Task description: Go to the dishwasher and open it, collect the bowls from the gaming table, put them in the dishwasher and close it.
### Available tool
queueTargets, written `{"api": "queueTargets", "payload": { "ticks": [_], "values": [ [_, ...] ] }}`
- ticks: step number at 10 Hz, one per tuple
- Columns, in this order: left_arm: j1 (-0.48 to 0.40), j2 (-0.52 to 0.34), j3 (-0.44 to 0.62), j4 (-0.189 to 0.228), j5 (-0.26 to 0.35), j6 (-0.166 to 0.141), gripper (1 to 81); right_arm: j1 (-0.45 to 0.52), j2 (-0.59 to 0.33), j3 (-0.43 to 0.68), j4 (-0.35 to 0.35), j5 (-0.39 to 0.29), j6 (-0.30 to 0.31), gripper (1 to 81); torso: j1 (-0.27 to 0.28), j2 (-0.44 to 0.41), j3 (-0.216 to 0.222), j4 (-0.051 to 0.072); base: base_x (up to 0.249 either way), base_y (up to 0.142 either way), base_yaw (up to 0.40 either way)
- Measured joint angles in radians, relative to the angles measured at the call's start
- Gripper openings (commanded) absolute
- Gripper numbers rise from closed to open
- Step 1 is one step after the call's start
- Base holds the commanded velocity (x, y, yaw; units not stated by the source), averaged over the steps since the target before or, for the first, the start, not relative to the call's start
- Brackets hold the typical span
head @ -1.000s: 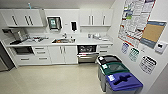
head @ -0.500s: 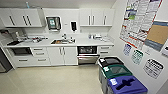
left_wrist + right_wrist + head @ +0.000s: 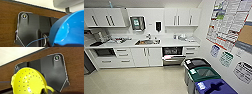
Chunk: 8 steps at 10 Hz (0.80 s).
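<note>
The dishwasher (image 3: 172,55) sits under the counter right of the sink, its door folded down and its inside dark. A blue bowl (image 3: 70,28) shows close up in the left wrist view, with my left gripper (image 3: 62,45) shut on its rim. In the right wrist view a yellow-green bowl (image 3: 27,82) with small holes is held by my right gripper (image 3: 43,91), a dark finger on its edge. Both bowls hang over the robot's dark plate. The gaming table is out of view.
White cabinets (image 3: 142,57) and a counter with a sink (image 3: 147,42) run along the back wall. Three bins, black (image 3: 196,62), green (image 3: 204,73) and blue (image 3: 214,87), stand along the right wall near the dishwasher. Pale floor (image 3: 134,80) lies open ahead.
The whole head picture has shifted a little, with the counter and bins slightly nearer. The dishwasher door stands as before.
</note>
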Motion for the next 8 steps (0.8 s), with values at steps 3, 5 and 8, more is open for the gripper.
{"api": "queueTargets", "payload": {
  "ticks": [3, 5, 8],
  "values": [
    [0.000, -0.001, 0.000, 0.000, -0.001, 0.000, 1.0, -0.001, -0.004, 0.000, 0.000, 0.001, 0.000, 1.0, 0.000, 0.000, 0.000, 0.000, 0.159, 0.000, 0.000],
    [-0.001, 0.000, 0.000, 0.000, -0.002, 0.000, 1.0, 0.001, -0.003, 0.000, 0.000, 0.004, 0.000, 1.0, 0.000, 0.000, 0.000, 0.000, 0.159, 0.000, 0.000],
    [0.000, 0.000, -0.001, 0.000, -0.002, 0.000, 1.0, -0.003, -0.004, -0.001, 0.000, 0.004, 0.000, 1.0, 0.000, 0.000, 0.000, 0.000, 0.159, 0.000, 0.000]
  ]
}}
